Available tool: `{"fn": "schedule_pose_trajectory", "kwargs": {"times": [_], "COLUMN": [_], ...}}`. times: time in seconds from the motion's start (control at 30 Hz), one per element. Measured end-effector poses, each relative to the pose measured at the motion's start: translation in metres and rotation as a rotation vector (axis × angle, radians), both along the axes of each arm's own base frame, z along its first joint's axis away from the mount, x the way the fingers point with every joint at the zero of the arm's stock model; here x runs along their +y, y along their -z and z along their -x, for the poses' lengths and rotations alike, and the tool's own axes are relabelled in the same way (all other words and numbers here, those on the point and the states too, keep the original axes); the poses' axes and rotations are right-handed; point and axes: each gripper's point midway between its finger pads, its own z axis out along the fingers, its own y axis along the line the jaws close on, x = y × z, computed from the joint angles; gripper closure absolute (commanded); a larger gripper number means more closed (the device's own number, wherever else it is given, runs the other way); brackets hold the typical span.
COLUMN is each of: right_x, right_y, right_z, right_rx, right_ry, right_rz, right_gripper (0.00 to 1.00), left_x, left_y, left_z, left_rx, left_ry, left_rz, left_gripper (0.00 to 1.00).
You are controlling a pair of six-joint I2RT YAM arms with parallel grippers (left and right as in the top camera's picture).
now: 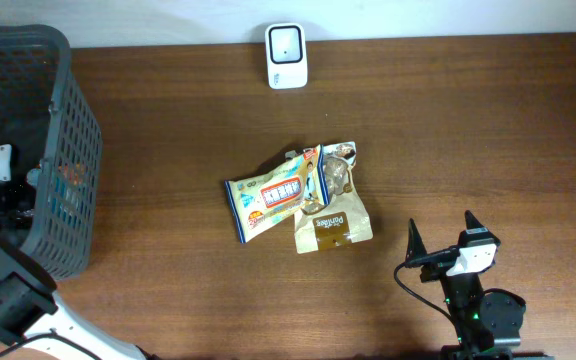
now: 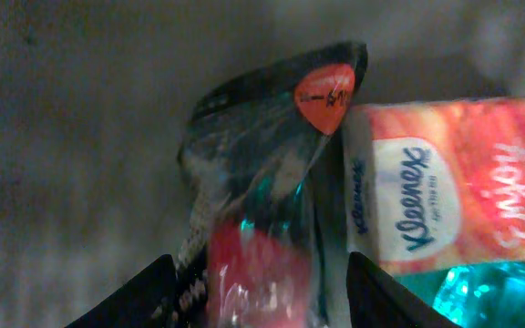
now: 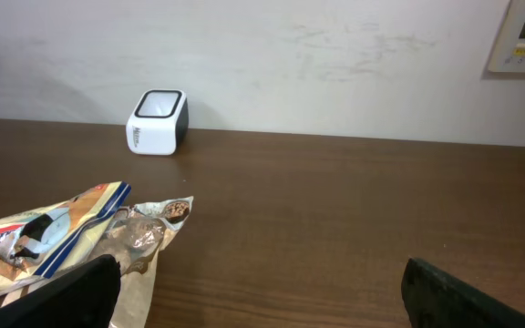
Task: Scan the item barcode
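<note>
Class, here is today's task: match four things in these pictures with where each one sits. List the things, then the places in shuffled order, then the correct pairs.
Things:
1. white scanner
2. grey basket
3. snack packets
4. right gripper

Places:
A. middle of the table
B. near edge, right side
C. far edge, by the wall
D. left end

Pairs: 1-C, 2-D, 3-A, 4-B

One scanner [image 1: 287, 55], one basket [image 1: 73, 150], two snack packets [image 1: 268, 198] [image 1: 334, 222] outside, one tissue pack [image 2: 427, 182].
</note>
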Motion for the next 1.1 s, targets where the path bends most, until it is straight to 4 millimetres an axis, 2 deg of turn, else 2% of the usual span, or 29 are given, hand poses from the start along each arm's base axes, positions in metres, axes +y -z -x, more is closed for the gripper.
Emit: {"fn": "schedule_pose_trajectory", "kwargs": {"times": [0.2, 0.6, 0.63, 0.7, 0.73, 0.83, 0.97, 1.1], "right_x": [0.0, 0.0, 0.0, 0.0, 0.0, 0.0, 0.0, 0.0], "right_y": [0.0, 0.0, 0.0, 0.0, 0.0, 0.0, 0.0, 0.0], "right_z": [0.0, 0.0, 0.0, 0.0, 0.0, 0.0, 0.0, 0.0], "right_rx": [0.0, 0.0, 0.0, 0.0, 0.0, 0.0, 0.0, 0.0], "right_ry": [0.0, 0.0, 0.0, 0.0, 0.0, 0.0, 0.0, 0.0], "right_rz": [0.0, 0.0, 0.0, 0.0, 0.0, -0.001, 0.0, 0.0], "right_gripper": [0.02, 0.02, 0.02, 0.02, 0.02, 0.02, 0.02, 0.02], "left_x": [0.001, 0.003, 0.003, 0.003, 0.004, 0.006, 0.01, 0.013], "left_y": [0.008, 0.015, 0.015, 0.015, 0.015, 0.013, 0.011, -0.002], "left_z": [0.004, 0.008, 0.008, 0.008, 0.008, 0.008, 0.005, -0.003], "left_rx": [0.059, 0.114, 0.114, 0.116, 0.116, 0.118, 0.115, 0.088], "left_ry": [0.007, 0.022, 0.022, 0.021, 0.019, 0.022, -0.007, -0.059], "left_rz": [-0.044, -0.076, -0.076, -0.079, -0.078, -0.092, -0.099, -0.081], "left_gripper": [0.51, 0.52, 0.54, 0.67, 0.7, 0.68, 0.76, 0.76]}}
